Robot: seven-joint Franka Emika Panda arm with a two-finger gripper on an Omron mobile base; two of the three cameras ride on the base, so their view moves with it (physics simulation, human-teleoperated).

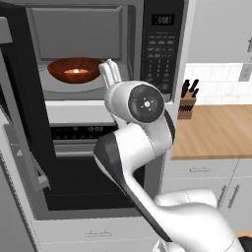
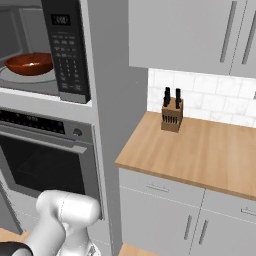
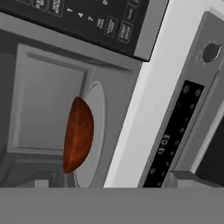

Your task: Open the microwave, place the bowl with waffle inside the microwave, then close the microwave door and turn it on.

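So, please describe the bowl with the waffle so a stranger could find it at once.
Look at the microwave built in above the wall oven, its door swung open. On its glass turntable sits the bowl with waffle: glossy reddish-brown, the one round, coloured thing in the grey cavity.

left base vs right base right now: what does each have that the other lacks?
Left base only: the gripper, jaws open, just outside the cavity to the right of the bowl; the microwave door swung open at the left edge.
Right base only: the oven knob.
Both: the bowl with waffle sitting on the turntable inside the microwave, the keypad strip, the knife block on the wooden counter, and the oven below.
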